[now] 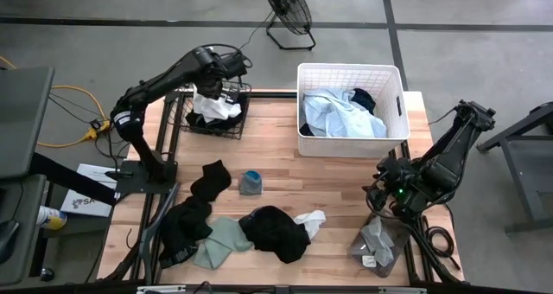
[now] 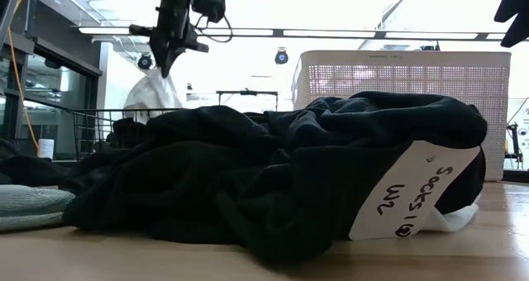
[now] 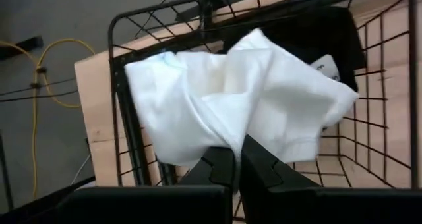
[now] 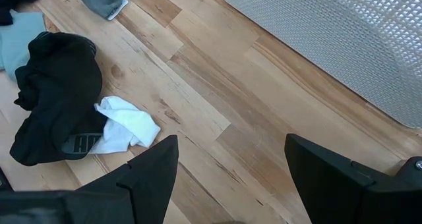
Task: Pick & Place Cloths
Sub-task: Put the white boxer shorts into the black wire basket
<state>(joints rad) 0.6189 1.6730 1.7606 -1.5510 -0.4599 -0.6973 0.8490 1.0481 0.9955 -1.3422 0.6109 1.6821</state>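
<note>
High view: table point(image 1: 337, 177) runs left to right, white basket point(image 1: 350, 101) far right with pale blue and dark cloths inside, wire basket point(image 1: 214, 108) far left. Left arm reaches over the wire basket; left claw point(image 3: 236, 159) is pinched tight on a white cloth point(image 3: 244, 99), which hangs bunched and creased over the wire basket, apparently above a black item already in there. Right arm waits at the table's right edge, right claw point(image 4: 227, 168) wide and holding nothing, over bare wood.

Judgement: step in hand is dropping the white cloth into the wire basket. To do it well, lower until the cloth's bulk is inside the rim, then open, so no corner drapes over the wire.

Loose cloths on the near half: black heap point(image 1: 278, 232) at centre with a small white piece point(image 1: 311, 220) touching its right side, sage cloth point(image 1: 220, 244) just left of it, more black pieces point(image 1: 186, 225) further left, a small grey-blue one point(image 1: 251, 182) mid-table, a grey cloth point(image 1: 378, 240) near right. All soft, crumpled, limp.
</note>
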